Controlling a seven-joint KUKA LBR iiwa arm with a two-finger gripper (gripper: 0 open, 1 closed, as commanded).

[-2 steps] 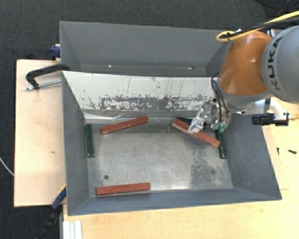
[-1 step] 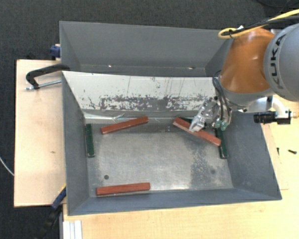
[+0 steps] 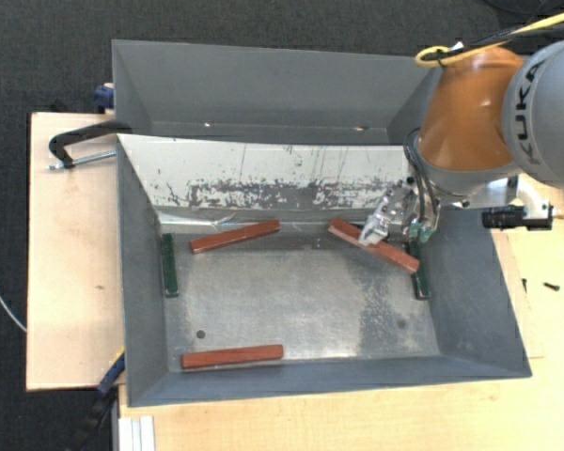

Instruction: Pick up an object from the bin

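Observation:
My gripper hangs at the bin's back right, under the arm's orange cover, its fingertips right over a reddish-brown wooden stick that lies slanted on the floor there. One fingertip touches or nearly touches the stick near its middle. A short dark green stick lies just past the brown stick's lower end, against the right wall. Whether the stick sits between the fingers is hidden.
Another reddish-brown stick lies near the back wall at centre-left. A third reddish-brown stick lies along the front wall. A dark green stick rests along the left wall. A small dark spot marks the floor.

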